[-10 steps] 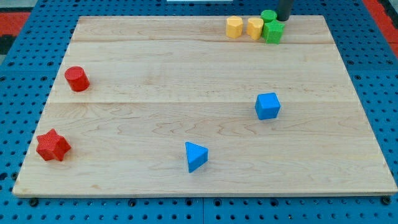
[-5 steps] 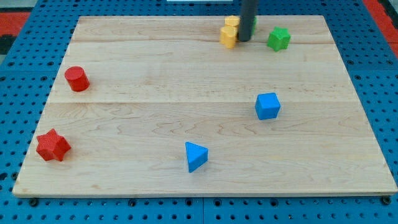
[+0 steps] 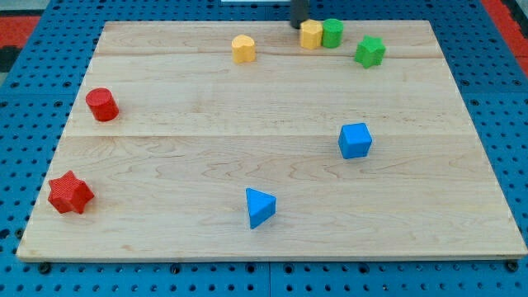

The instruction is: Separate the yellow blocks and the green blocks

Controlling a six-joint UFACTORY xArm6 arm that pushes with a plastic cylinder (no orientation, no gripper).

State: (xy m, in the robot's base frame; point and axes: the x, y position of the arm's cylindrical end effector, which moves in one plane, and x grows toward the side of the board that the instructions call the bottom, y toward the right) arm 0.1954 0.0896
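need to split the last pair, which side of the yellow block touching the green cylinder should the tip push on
Push on its right face, where it meets the green cylinder, driving the yellow block toward the view's left. The two sit flush near the top edge, so entering the seam from the view's top probably works best. My tip now sits at the block's upper left, the wrong side.

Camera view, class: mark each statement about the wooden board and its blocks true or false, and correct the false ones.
1. One yellow block touches the green cylinder. True.
2. The green star lies at the view's bottom left. False: it lies near the view's top right; the red star is at bottom left.
3. My tip is at the view's top edge, just left of the touching pair. True.
4. The other yellow block touches the blue cube. False: they are far apart.
5. Two blocks are red. True.
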